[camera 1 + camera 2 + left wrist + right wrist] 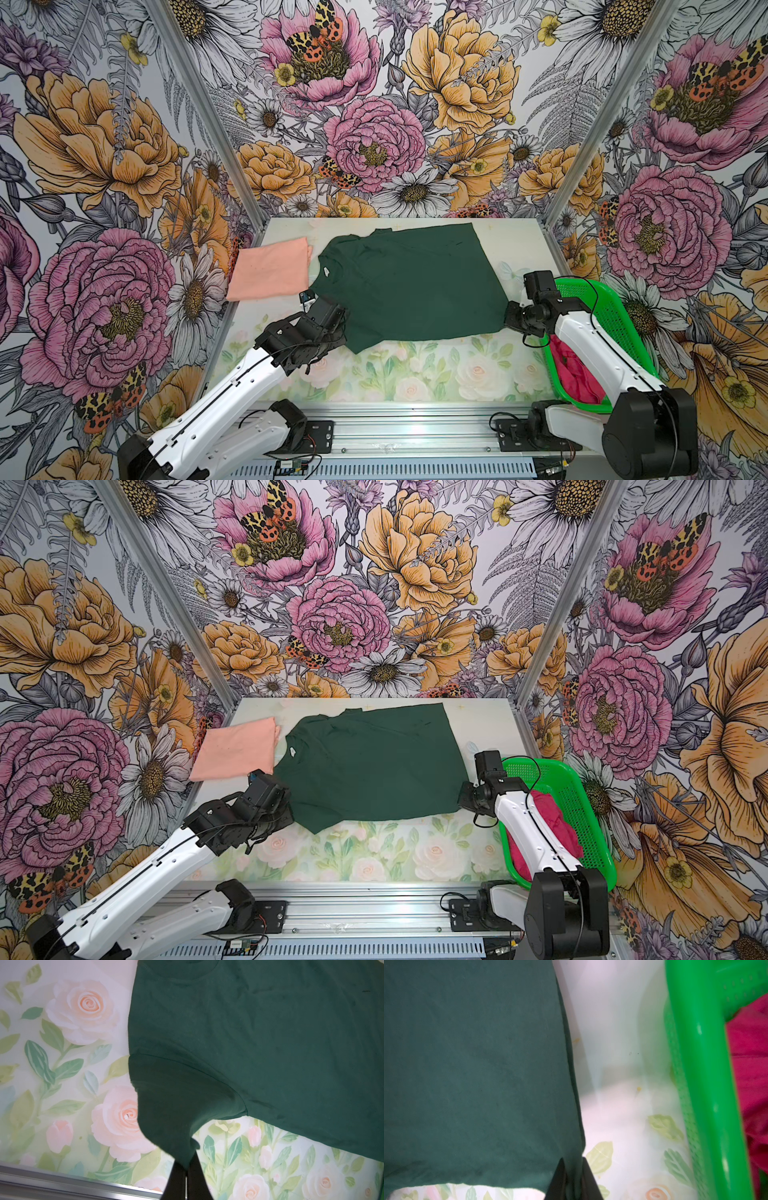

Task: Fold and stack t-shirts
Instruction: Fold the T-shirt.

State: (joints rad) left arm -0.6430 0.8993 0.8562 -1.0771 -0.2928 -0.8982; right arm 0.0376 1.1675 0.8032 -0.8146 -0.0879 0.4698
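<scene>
Rose-printed tabletop is covered at its middle by the dark green t-shirt, laid out just beside the folded peach t-shirt; the crimson t-shirt is seen bundled in the basket. Light, limp cloth is judged likely to sag and crease, so edges are favoured: a sleeve is pinched by the left gripper, a hem corner by the right gripper

Green basket on floral table, right edge.

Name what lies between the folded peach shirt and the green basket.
The dark green t-shirt, spread on the table, lies between peach shirt and basket; both top views show it.
</scene>
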